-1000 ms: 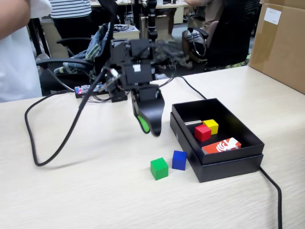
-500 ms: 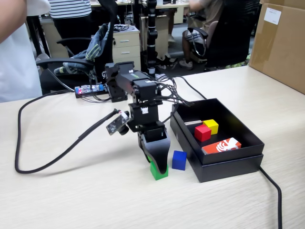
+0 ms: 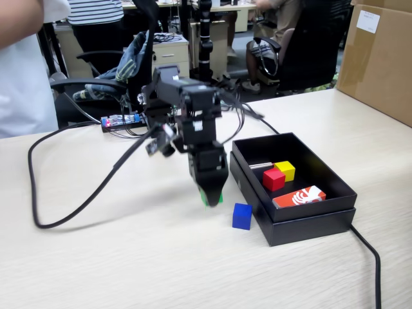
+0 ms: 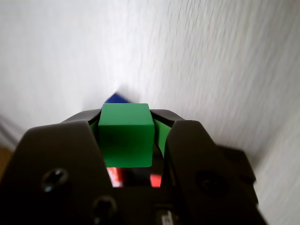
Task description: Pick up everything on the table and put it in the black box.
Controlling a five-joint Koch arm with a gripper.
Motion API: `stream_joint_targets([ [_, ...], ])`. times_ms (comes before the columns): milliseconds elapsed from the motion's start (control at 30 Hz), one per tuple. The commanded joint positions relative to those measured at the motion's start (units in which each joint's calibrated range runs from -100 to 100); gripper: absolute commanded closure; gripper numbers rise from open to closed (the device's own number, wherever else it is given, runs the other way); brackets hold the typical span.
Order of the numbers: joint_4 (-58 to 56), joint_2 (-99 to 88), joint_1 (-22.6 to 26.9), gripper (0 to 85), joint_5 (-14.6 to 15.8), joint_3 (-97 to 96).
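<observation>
My gripper [image 3: 212, 198] is shut on the green cube [image 3: 215, 199], just above the pale wood table [image 3: 129, 257], left of the black box [image 3: 309, 222]. In the wrist view the green cube [image 4: 125, 135] sits clamped between the two black jaws of the gripper [image 4: 126, 123]. The blue cube [image 3: 242, 215] stands on the table beside the box's near left corner; its tip shows beyond the green cube in the wrist view [image 4: 117, 98]. The red cube [image 3: 273, 179] and yellow cube [image 3: 285, 170] lie inside the box.
An orange-and-white packet [image 3: 299, 197] and a thin silver stick [image 3: 261, 165] lie in the box. A black cable [image 3: 77, 199] loops over the table at left and another [image 3: 373, 257] runs at right. A brown carton [image 3: 380, 58] stands at the back right.
</observation>
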Motion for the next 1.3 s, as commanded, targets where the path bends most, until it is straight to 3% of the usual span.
stream_joint_targets([
  [0, -2.2, -22.4, 3.0, 78.5, 2.5, -1.8],
  [133, -2.3, -35.2, 8.8, 78.3, 5.8, -9.4],
  [300, -1.8, -33.4, 13.6, 78.2, 8.7, -8.4],
  [733, 0.8, -10.3, 17.0, 77.7, 9.2, 3.2],
  [1100, 1.4, -3.5, 17.0, 77.5, 9.4, 5.7],
  [1133, 1.4, -3.1, 17.0, 73.3, 9.3, 5.9],
  [1267, 1.4, -2.0, 16.9, 73.0, 9.1, 6.4],
])
